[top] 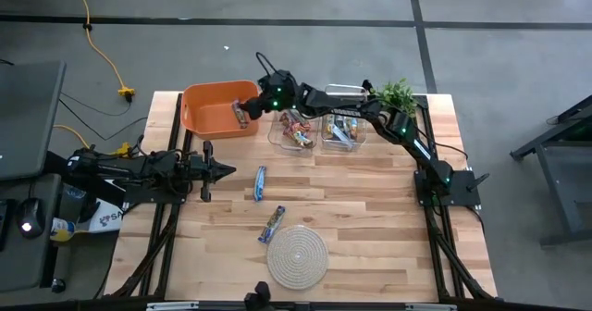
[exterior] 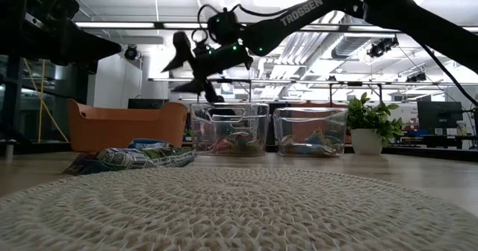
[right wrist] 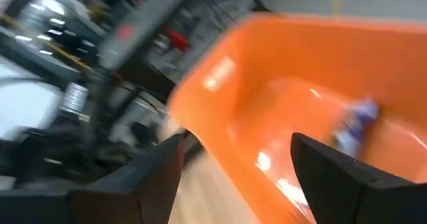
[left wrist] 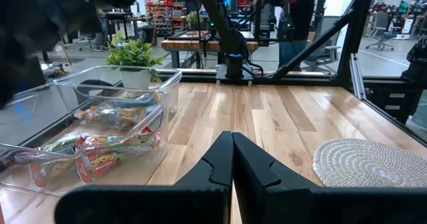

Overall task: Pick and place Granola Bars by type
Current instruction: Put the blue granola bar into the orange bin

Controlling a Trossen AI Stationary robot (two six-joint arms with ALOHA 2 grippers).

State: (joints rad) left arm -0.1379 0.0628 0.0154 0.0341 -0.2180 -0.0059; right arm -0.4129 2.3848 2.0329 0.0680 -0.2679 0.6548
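Right now the right gripper (top: 242,113) hangs over the orange bin (top: 205,102) at the far left of the table, its two fingers spread wide with nothing between them; in the right wrist view a blue-silver bar (right wrist: 357,121) lies loose on the bin's floor, beyond the fingers, not in them. Two granola bars remain on the open wood: a blue-silver bar (top: 261,183) near the middle of the table, its long axis running roughly from far edge to near edge, and a second blue-and-tan bar (top: 272,223) closer to the front, slanted, just beside the far rim of the coiled rope mat (top: 297,255). Both lie toward the front of the table from the right gripper, well apart from it, so that arm would have to swing back and down to reach either. The left gripper (top: 225,170) is the nearer one, just beside the first bar and level with it, but its fingers are pressed together and empty. Two clear bins (top: 298,133) (top: 343,130) along the far edge already hold red-orange and other bars.
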